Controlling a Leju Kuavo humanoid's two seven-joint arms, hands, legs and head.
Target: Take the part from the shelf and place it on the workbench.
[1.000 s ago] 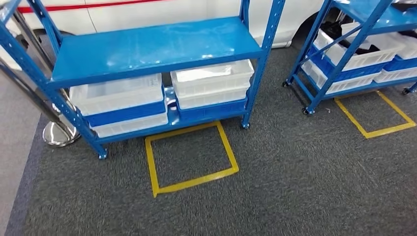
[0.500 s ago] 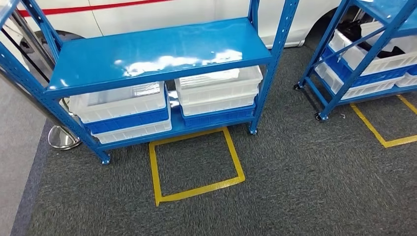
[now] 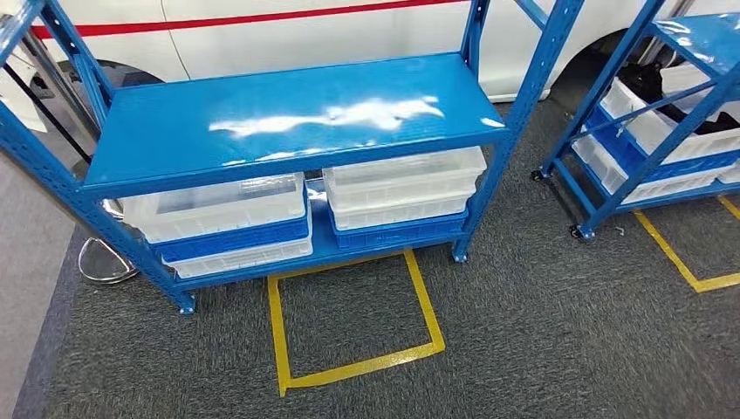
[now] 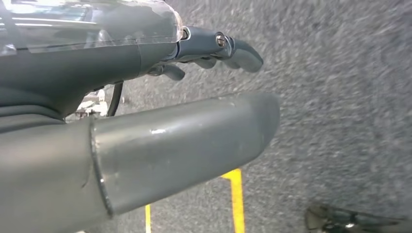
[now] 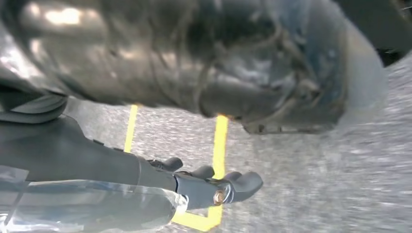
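A blue shelf rack (image 3: 288, 113) stands ahead in the head view, its upper board bare and glossy. White and blue bins (image 3: 218, 205) sit stacked on its lower level. A second blue rack (image 3: 663, 105) at the right holds bins with dark parts (image 3: 650, 83). My left hand (image 4: 170, 97) hangs over the carpet, its thumb (image 4: 194, 141) apart from its fingers (image 4: 233, 48), with nothing between them. My right hand (image 5: 145, 189) has its fingers stretched out. A large dark blurred thing (image 5: 218, 63) lies on its thumb side, and whether the hand holds it is unclear.
A yellow tape square (image 3: 349, 367) marks the grey carpet in front of the near rack; another (image 3: 689, 262) lies by the right rack. A chrome post base (image 3: 105, 262) stands at the left. A white vehicle (image 3: 332, 35) is behind the racks.
The whole picture has shifted right and down, so the camera has moved; the near rack now looks closer and larger. Nothing on the racks has moved.
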